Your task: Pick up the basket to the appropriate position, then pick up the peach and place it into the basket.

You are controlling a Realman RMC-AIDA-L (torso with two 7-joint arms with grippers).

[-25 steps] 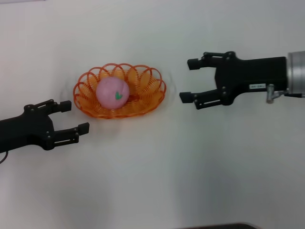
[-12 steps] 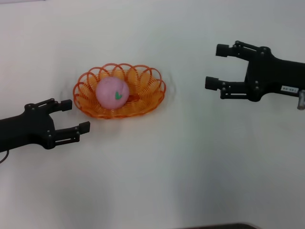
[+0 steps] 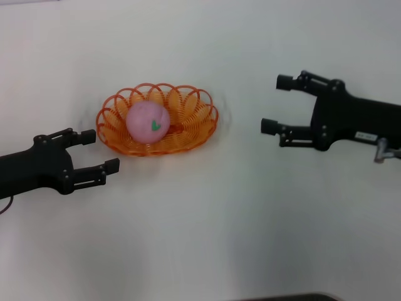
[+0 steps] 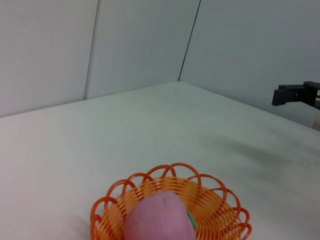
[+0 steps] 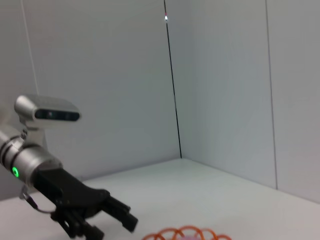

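Peach (image 3: 147, 123) sits inside the basket (image 3: 194, 122), leaf mark up, leaning toward the end nearer the left claw (image 3: 100, 151). The basket rests flat on the white desk (image 3: 200, 238), between the two claws. The left claw lies low over the desk just beside the basket's near end, its fingers apart and holding nothing, its upper fingertip close to the looped rim without touching it. The right claw (image 3: 274, 104) is on the far side, well apart from the basket, fingers spread wide and empty, pointing back toward the rim. The left wrist view looks straight over the basket (image 4: 220, 210) and the peach (image 4: 157, 217); the right wrist view catches only the top loops of the rim (image 5: 187, 233) and the left arm beyond.

Judging from how things lie, the placing step looks done: both pieces are where the task wants them. What remains seems to be clearing away, which calls for each claw to draw off from the rim without snagging the open loops.
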